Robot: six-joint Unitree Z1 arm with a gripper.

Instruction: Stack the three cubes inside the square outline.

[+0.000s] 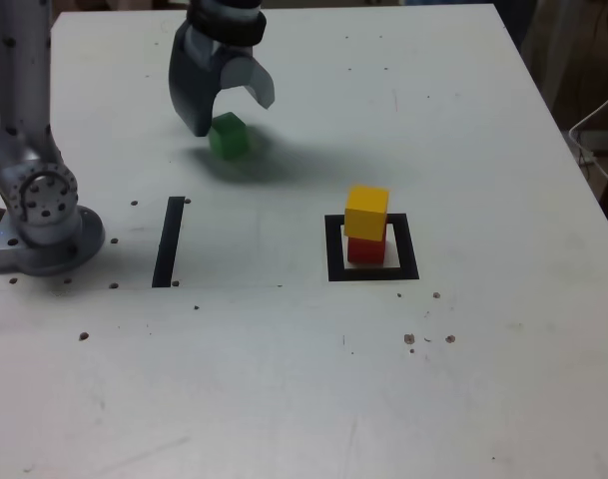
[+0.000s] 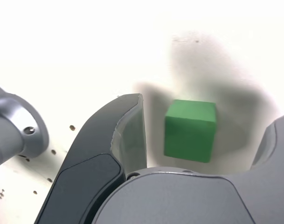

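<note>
the hand (image 1: 227, 108) is seen wide open around the green cube (image 1: 229, 136), with nothing held yet. the cube sits on the bench (image 1: 463, 120) between the two fingers, and in the wrist view a gap is seen on each side of it. the yellow cube (image 1: 367, 212) is stacked on the red cube (image 1: 365, 249) inside the square outline (image 1: 334, 249), well apart from the hand.

the green cube could be pushed away or turned if one finger touches it first. it could be pinched on a corner and slip out when lifted. later, the small tower could be knocked over if the green cube is set down crooked or bumped against the yellow one.
</note>
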